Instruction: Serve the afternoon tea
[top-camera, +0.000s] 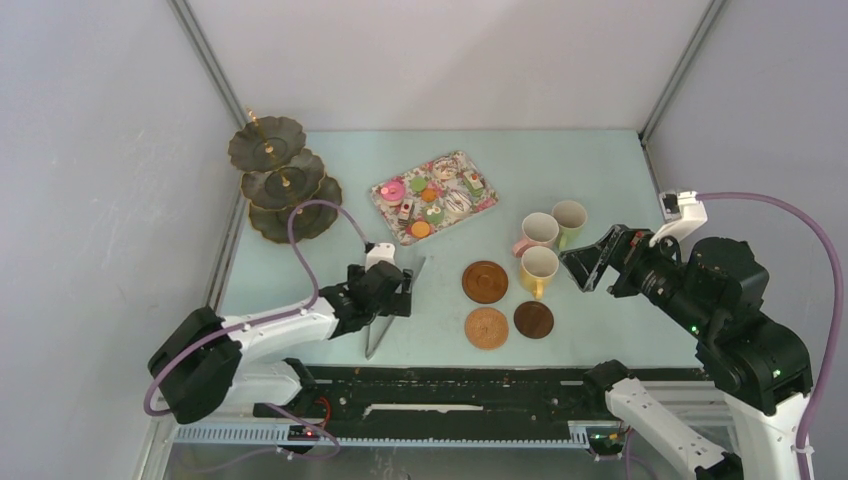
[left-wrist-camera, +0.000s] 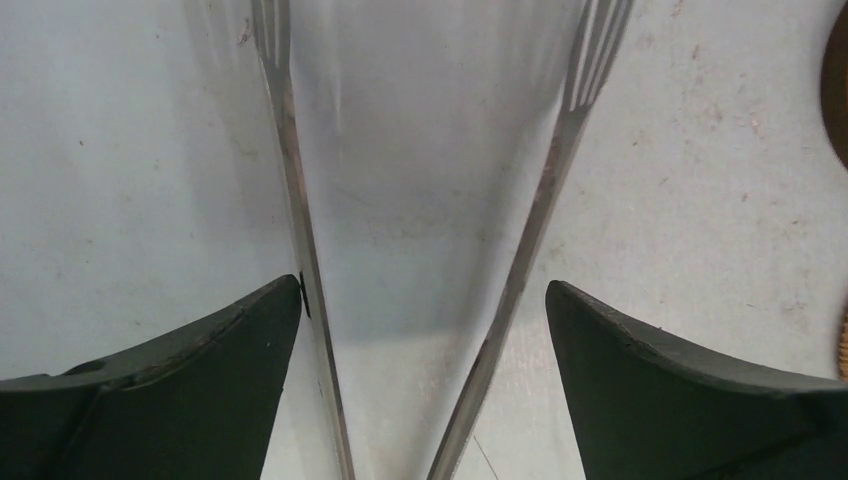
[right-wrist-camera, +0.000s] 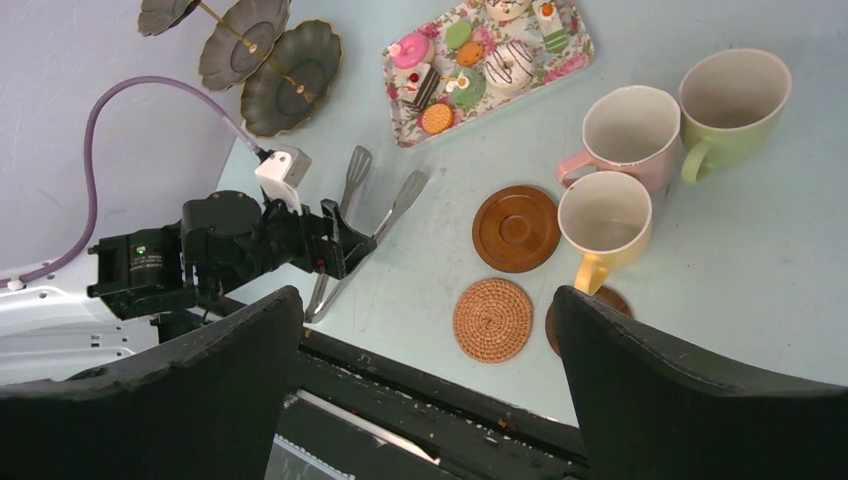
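The dark three-tier stand (top-camera: 285, 180) is at the back left, its tiers bare. Toy cakes (top-camera: 420, 195) lie on the flowered tray (top-camera: 488, 203). Pink (top-camera: 538, 232), green (top-camera: 569, 218) and yellow (top-camera: 539, 268) mugs stand together on the table. Next to them lie a brown coaster (top-camera: 485, 281), a woven one (top-camera: 487, 328) and a dark one (top-camera: 533, 320), all bare. My left gripper (left-wrist-camera: 424, 290) is open low over the table, its fingers straddling the metal tongs (left-wrist-camera: 545, 200); the left finger touches one arm. My right gripper (right-wrist-camera: 428, 295) is open and empty, up in the air right of the yellow mug (right-wrist-camera: 603, 215).
The tongs (top-camera: 385, 320) lie on the table with their spread ends towards the tray. A purple cable loops above the left arm beside the stand. The dark rail of the arm bases runs along the near table edge. Walls close the left, back and right sides.
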